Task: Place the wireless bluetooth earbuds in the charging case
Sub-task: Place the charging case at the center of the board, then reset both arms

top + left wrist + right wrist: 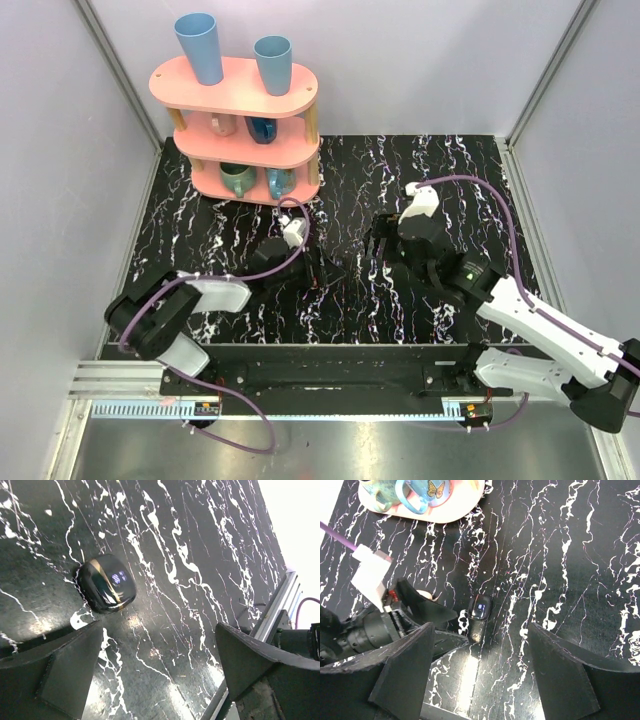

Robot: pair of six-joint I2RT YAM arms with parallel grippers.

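Worth guarding against: a knock to the charging case [106,583] from either set of black fingers, since lies loose on the slick marbled table [200,555] and would likely skate or spin away; also a lid not fully latched, hard to judge here, though looks closed, glossy and rounded, in the left wrist view; no earbuds in sight anywhere, so presumably inside, but cannot confirm. Left gripper [159,630]: spread wide, holding nothing, with the case lying on the table just beyond the tip of one finger; from the right wrist view, appears close beside a left finger, contact not clear. Right gripper [481,627]: likewise spread and empty, hovering over the table to the right of the case, touching nothing visible.
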